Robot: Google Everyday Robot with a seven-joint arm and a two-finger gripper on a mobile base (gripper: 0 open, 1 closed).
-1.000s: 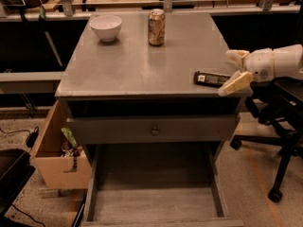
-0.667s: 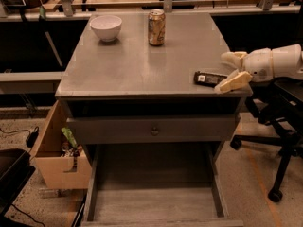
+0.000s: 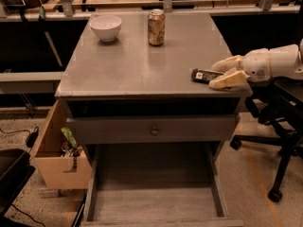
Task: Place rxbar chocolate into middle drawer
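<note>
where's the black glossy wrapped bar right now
The black glossy-wrapped bar lies flat near the grey cabinet top's right edge in the camera view, at the cream-white gripper reaching in from the right.

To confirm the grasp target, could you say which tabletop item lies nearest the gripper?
The flat black rxbar chocolate by the right edge, at the gripper; the white bowl and gold can stand far back.

The grey cabinet top (image 3: pixel 142 65) carries a white bowl (image 3: pixel 105 27) far left, a gold soda can (image 3: pixel 156 27) far centre, and the rxbar chocolate (image 3: pixel 203 75) near right, its end inside the spread gripper (image 3: pixel 216 75).
</note>
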